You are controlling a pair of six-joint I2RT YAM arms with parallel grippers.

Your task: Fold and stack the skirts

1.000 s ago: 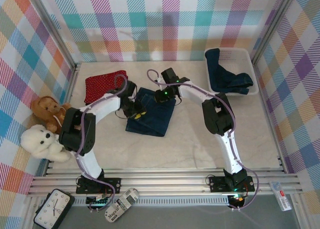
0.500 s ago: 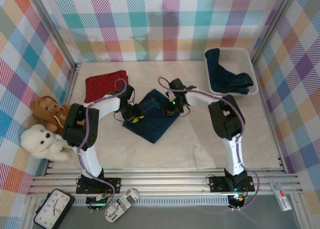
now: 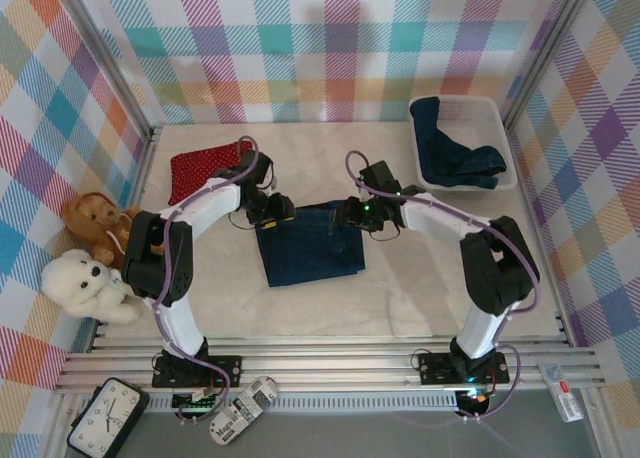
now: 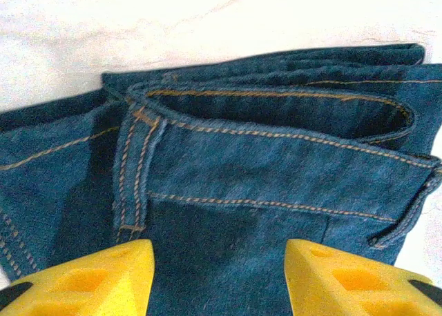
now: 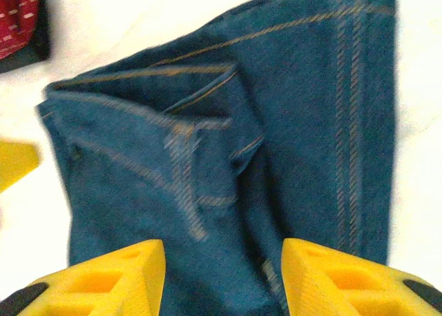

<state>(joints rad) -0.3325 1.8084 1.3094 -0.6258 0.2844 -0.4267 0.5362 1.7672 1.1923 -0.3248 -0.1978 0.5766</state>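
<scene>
**Denim skirt at mid-table, one gripper at each far corner**

We see the denim skirt (image 3: 310,243) lying flat near the middle of the table (image 3: 420,288), as a rough rectangle with its far edge running between the two arms. The left gripper (image 3: 272,210) sits at the skirt's far-left corner and the right gripper (image 3: 352,215) at its far-right corner, both low over the cloth.

In the left wrist view, the waistband with its orange stitching lies just ahead of the yellow fingers (image 4: 90,278). These stand apart, with bare denim showing across the gap between them. In the right wrist view, the fingers are likewise spread, and the belt loop and side seams lie just beyond their tips. We see no cloth pinched by either pair.

Further out, the red skirt (image 3: 205,168) rests folded at the far left of the table, just beyond the left arm. A dark blue skirt (image 3: 455,153) lies in the white basket (image 3: 465,102) at the far right. A brown teddy bear (image 3: 95,223) and a white teddy bear (image 3: 85,283) sit at the left edge.
</scene>
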